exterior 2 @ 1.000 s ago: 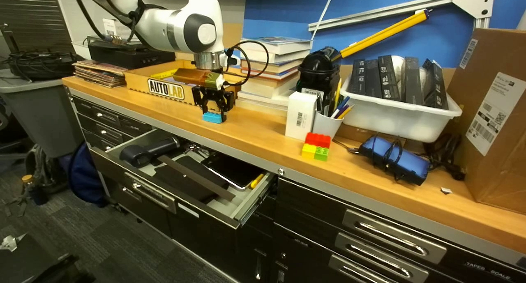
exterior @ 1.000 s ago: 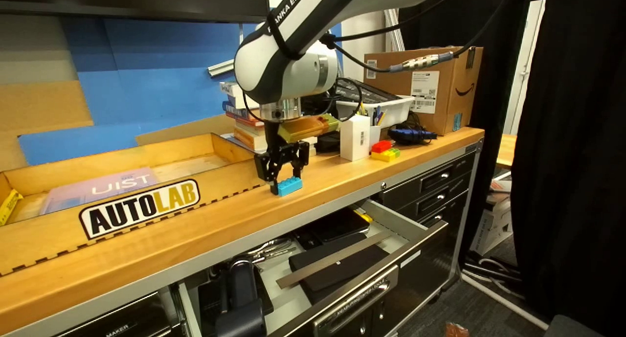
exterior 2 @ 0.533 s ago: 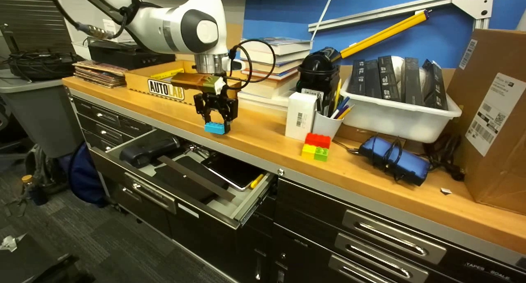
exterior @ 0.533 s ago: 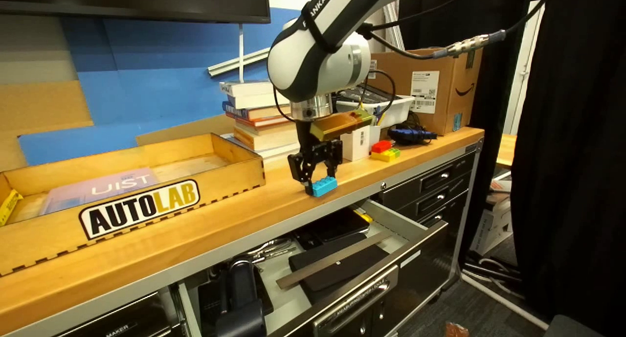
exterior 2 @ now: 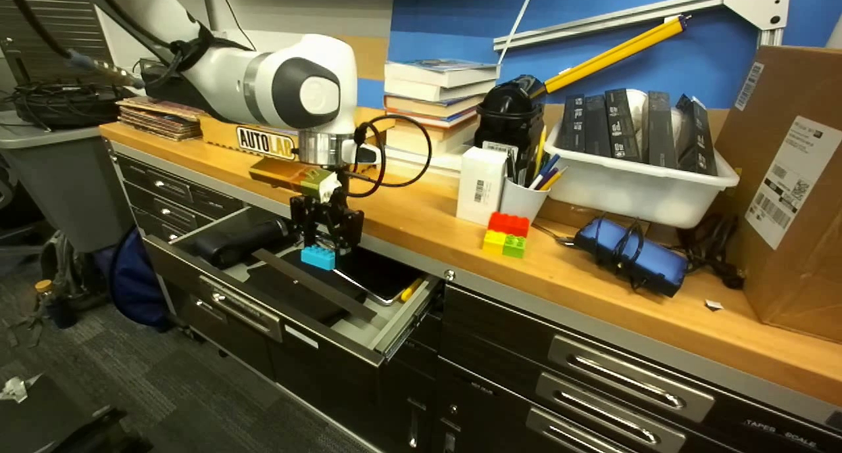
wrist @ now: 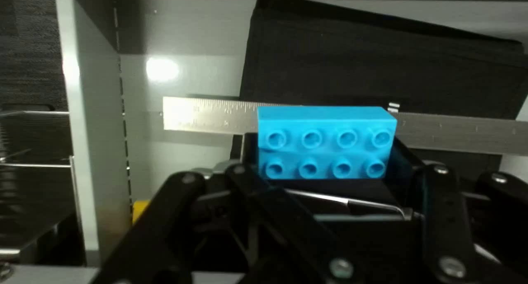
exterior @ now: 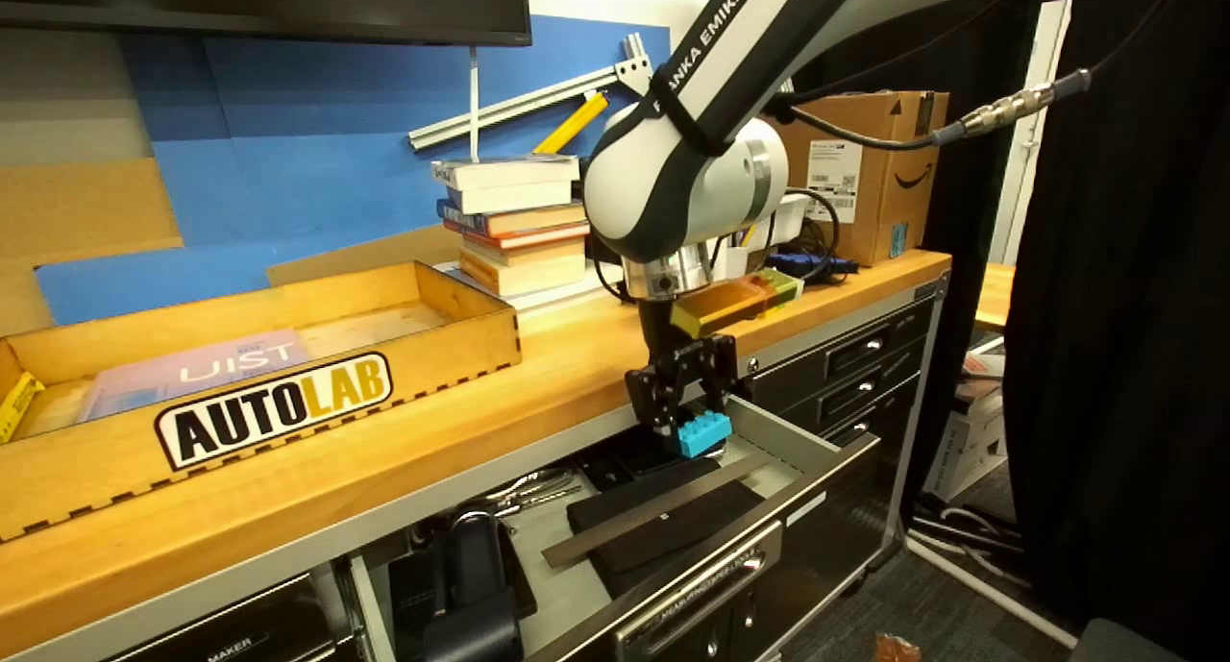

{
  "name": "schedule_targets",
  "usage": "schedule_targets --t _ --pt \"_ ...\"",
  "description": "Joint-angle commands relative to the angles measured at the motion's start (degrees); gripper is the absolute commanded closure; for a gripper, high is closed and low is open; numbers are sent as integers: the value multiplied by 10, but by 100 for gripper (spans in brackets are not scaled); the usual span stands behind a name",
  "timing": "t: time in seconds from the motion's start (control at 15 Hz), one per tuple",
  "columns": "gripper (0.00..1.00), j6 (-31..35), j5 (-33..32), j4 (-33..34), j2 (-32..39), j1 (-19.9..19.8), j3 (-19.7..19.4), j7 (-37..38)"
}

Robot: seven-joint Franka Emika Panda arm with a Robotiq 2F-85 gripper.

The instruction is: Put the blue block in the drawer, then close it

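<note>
One arm (exterior 2: pixel 223 75) slopes down to my gripper (wrist: pixel 324 152), which points downward, clamped on both ends of the blue block (exterior 2: pixel 318 258). Since half a second ago I have shifted off the worktop (exterior 2: pixel 395 213); the open drawer (wrist: pixel 97 152) now lies below me. Block orientation: studs up, long axis running from finger to finger. Clearance beneath is hard to judge.

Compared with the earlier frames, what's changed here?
The tool carried the block out past the edge of the worktop and lower; it is now over the open drawer, its exact height there unclear. Nothing was let go or newly taken: the block was already gripped. The drawer stayed open, the ruler stayed inside it, and the bricks stayed on the worktop.
</note>
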Motion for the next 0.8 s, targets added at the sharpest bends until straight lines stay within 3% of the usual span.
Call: schedule_targets --t 0.0,0.2,0.27,0.4,0.73 --pt "54 51 21 -41 -2 2 8 13" --pt "54 84 47 -59 4 4 16 13" --pt "7 93 56 -64 5 4 18 13" --pt "1 102 67 -73 1 2 18 11" --pt "0 93 69 -104 -42 -3 8 23"
